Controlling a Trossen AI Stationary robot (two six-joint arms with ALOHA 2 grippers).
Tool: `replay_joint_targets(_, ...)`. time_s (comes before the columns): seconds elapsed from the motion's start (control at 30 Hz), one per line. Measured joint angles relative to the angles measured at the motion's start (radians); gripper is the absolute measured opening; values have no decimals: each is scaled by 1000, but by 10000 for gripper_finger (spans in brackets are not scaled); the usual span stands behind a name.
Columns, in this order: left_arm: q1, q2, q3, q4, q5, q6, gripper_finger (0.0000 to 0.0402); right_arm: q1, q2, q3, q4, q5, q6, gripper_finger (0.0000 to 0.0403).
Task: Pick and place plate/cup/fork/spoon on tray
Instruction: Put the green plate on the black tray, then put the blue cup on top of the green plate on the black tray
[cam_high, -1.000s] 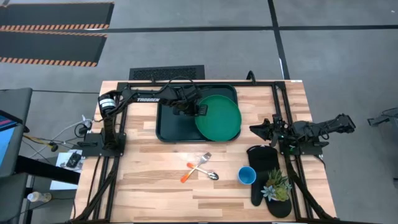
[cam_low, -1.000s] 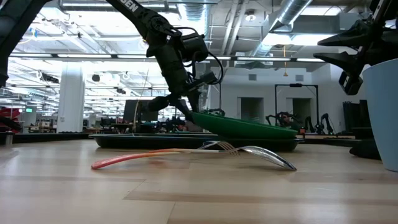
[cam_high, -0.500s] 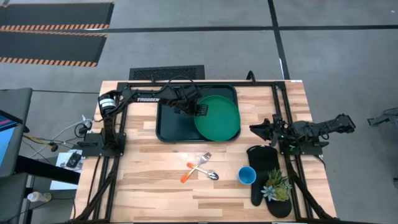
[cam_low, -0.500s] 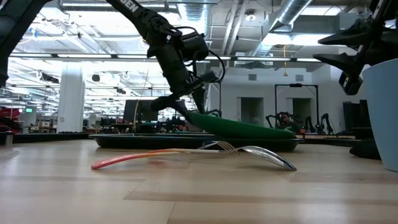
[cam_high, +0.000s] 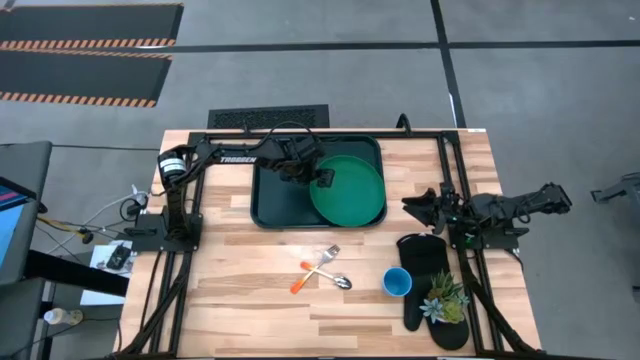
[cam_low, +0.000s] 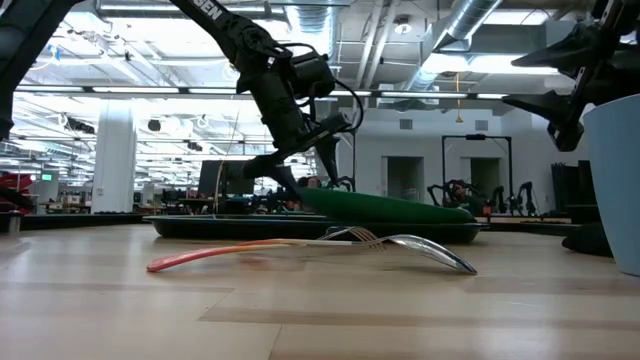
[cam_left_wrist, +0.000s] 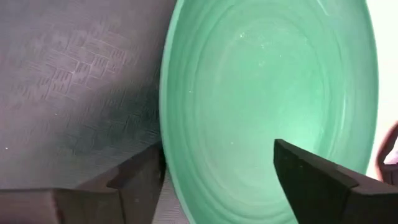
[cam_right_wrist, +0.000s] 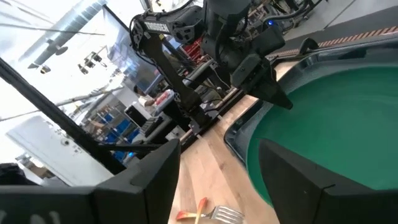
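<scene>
The tray (cam_high: 268, 205), dark green with rounded corners and a raised rim, sat at the far middle of the table, and every place here is given from it. The plate (cam_high: 347, 188), broad, round and lighter green, lay in the tray's right half, its left edge a touch raised in the low view, so that piece looked all but delivered. The left gripper (cam_high: 322, 177) hung over the plate's left rim, its jaws spread with one finger either side of the rim, not visibly pinching it. The right gripper (cam_high: 415, 207) waited just off the tray's right side, jaws apart and empty. Three pieces were left, by my reading. The cup (cam_high: 397, 282), small and bright blue, stood well in front of the tray, to its right. The fork (cam_high: 316, 267) and spoon (cam_high: 333, 278), orange-handled, lay crossed in front of the tray.
</scene>
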Motion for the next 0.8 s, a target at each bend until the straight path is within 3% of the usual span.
replay_joint_targets(0.2,1,0,0,3,-2,0,306,0,0,47,-3,25,-57,234)
replay_joint_targets(0.43,28,0,0,10,0,44,307,0,53,145,-139,41,-57,228)
replay_joint_targets(0.6,51,-1,0,34,73,67,307,0,183,281,-303,37,-57,228)
replay_joint_targets(0.8,60,-7,0,47,78,90,307,0,434,473,-502,2,-54,228)
